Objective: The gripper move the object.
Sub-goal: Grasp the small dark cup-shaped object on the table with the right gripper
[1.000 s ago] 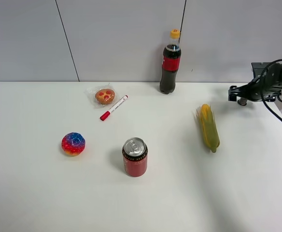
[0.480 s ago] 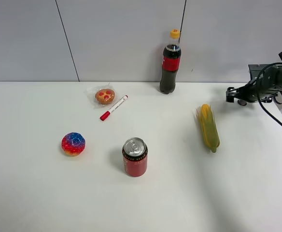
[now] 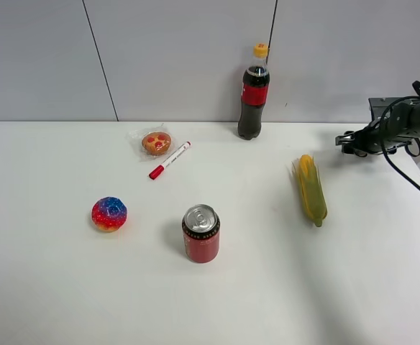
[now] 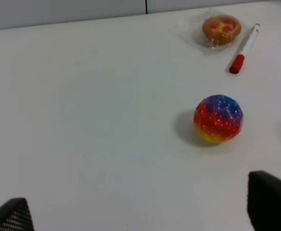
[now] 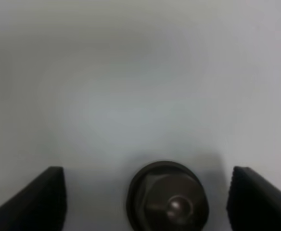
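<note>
In the right wrist view the object (image 5: 167,199), a tiny dark round cup seen from above, stands on the white table between my right gripper's two black fingers. The right gripper (image 5: 146,195) is closing, about half open, with one finger on each side and not touching it. In the exterior high view the right gripper (image 3: 348,140) hangs low at the far right of the table, and the cup is too small to make out beneath it. My left gripper (image 4: 140,211) is open and empty, looking over the left of the table. It does not show in the exterior high view.
A corn cob (image 3: 312,190) lies left of the right gripper. A cola bottle (image 3: 254,92) stands at the back. A red can (image 3: 201,233), a multicoloured ball (image 3: 109,213), a red marker pen (image 3: 169,160) and a wrapped pastry (image 3: 156,142) lie further left.
My right gripper has started closing. Nothing else has moved.
</note>
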### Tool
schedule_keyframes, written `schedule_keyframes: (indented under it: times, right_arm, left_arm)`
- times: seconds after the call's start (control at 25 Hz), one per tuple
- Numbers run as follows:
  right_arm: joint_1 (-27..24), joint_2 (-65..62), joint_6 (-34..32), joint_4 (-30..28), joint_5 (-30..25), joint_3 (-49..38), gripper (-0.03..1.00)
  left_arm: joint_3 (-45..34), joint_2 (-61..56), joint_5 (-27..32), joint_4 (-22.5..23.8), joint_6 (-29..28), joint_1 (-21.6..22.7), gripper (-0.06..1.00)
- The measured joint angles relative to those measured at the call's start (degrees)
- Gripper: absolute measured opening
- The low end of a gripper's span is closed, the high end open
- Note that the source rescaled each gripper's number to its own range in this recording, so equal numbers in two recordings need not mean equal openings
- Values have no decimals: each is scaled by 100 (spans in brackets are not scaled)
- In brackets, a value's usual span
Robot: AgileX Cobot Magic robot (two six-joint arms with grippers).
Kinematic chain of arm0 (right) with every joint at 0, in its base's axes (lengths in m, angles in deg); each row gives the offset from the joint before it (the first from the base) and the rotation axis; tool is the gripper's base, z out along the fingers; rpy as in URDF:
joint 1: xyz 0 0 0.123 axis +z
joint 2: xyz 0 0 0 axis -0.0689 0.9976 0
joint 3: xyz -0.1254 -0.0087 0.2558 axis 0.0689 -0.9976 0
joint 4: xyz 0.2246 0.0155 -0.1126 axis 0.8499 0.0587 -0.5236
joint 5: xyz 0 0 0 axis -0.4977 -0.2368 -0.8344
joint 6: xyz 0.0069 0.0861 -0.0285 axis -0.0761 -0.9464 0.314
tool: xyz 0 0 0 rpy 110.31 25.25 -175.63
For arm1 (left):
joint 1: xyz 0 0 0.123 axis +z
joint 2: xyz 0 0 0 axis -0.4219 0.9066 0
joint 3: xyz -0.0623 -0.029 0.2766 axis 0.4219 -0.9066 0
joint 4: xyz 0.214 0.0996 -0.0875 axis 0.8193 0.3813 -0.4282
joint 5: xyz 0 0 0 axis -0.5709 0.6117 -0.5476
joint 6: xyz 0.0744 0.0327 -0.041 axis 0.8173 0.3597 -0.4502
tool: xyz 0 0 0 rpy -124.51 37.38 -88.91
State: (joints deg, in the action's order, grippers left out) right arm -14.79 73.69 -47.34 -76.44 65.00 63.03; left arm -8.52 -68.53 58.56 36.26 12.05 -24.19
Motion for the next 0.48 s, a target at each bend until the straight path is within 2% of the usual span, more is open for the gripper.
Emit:
schedule_keyframes:
  times: [0.36, 0.48]
  right_arm:
    - [0, 0, -74, 0, 14, 0, 28]
    - [0, 0, -245, 0, 14, 0, 15]
  left_arm:
    - [0, 0, 0, 0, 0, 0, 100]
    - [0, 0, 0, 0, 0, 0, 100]
